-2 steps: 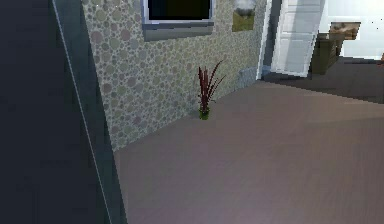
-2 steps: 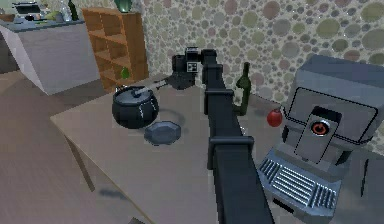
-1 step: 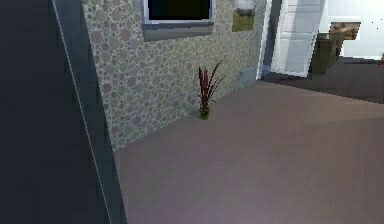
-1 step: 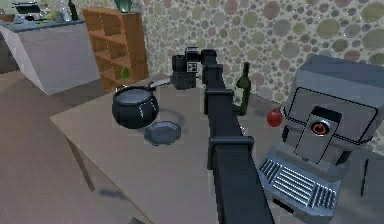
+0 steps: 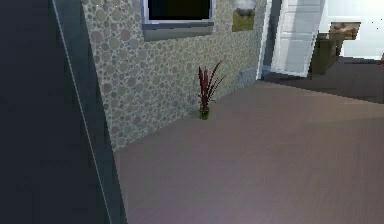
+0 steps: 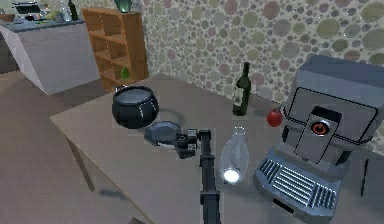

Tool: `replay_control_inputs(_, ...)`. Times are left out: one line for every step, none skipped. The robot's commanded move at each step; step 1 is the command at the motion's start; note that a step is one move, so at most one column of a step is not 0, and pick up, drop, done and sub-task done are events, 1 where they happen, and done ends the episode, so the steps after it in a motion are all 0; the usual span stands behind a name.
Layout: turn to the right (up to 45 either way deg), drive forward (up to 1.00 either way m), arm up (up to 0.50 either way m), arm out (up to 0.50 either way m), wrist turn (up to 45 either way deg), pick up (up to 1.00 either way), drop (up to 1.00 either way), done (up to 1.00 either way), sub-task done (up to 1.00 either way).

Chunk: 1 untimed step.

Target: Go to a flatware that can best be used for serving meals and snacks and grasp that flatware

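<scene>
Grey and round, one plate (image 6: 157,131) lies flat on the brown worktop (image 6: 100,135). Being round, it shows no long axis and no pointing direction. The fingers (image 6: 172,136), at the end of the dark arm (image 6: 207,178), sit at the plate's right edge. I cannot tell how wide they stand, whether they touch the plate, or whether they hold anything.

One black pot (image 6: 135,105) stands just left of the plate, slightly farther back. Two bottles stand right of the plate: a clear one (image 6: 235,155) near it and a dark green one (image 6: 241,90) farther back. Beyond them to the right are one small red fruit (image 6: 275,118) and one grey coffee machine (image 6: 322,122). One wooden shelf unit (image 6: 115,45) stands well behind the plate by the pebbled wall.
</scene>
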Motion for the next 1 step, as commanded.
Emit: replay_control_inputs(0.0, 0.0, 0.0, 0.0, 0.0, 1.0, 0.0, 0.0, 0.0)
